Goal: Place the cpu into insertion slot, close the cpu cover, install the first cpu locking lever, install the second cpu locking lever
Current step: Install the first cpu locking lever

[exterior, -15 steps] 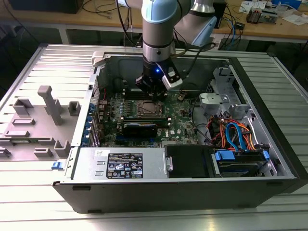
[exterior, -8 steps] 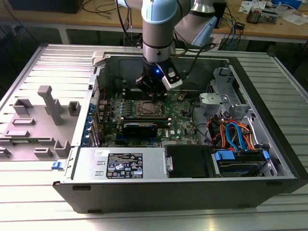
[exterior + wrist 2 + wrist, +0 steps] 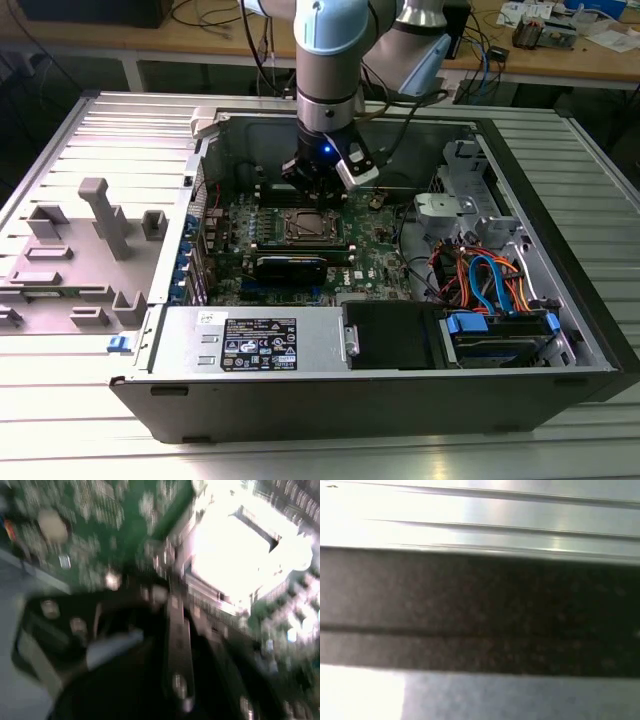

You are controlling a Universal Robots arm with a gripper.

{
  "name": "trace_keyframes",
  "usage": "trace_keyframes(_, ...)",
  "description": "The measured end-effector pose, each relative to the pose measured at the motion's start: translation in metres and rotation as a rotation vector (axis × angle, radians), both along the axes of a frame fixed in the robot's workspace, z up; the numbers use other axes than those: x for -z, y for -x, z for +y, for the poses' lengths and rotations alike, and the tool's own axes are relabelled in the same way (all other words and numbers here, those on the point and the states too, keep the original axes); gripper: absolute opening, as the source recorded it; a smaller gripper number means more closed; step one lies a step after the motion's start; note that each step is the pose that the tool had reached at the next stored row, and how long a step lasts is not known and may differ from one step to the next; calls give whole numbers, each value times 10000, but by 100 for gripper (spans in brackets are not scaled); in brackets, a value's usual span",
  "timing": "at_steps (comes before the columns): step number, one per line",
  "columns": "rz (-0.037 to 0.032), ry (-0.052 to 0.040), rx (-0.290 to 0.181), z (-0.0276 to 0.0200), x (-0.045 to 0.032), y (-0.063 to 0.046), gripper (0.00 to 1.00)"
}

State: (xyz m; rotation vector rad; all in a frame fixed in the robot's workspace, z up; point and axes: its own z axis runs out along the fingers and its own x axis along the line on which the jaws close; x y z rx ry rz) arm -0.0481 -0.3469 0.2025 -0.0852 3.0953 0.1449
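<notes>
Inside the open computer case (image 3: 560,300), the insertion slot (image 3: 308,226) lies beneath the gripper (image 3: 318,178); jaws shut, empty.

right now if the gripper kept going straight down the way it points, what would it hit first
Probably the insertion slot on the green motherboard. In the exterior view the gripper points down just above the slot's far edge, so it might meet the board beside it; depth is unclear.
</notes>
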Motion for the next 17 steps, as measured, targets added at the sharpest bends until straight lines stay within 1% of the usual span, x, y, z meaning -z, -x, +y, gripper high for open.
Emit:
trace_keyframes(3,7,-39,-2,-2,-4,1,11)
trace_keyframes(5,5,-48,-1,-2,-7,1,11)
trace_keyframes(8,7,-42,-2,-2,-56,1,11)
trace_keyframes(10,4,-41,-2,-3,-67,0,11)
trace_keyframes(14,7,-37,-2,-50,-68,0,11)
trace_keyframes(17,6,-37,0,-54,-68,1,11)
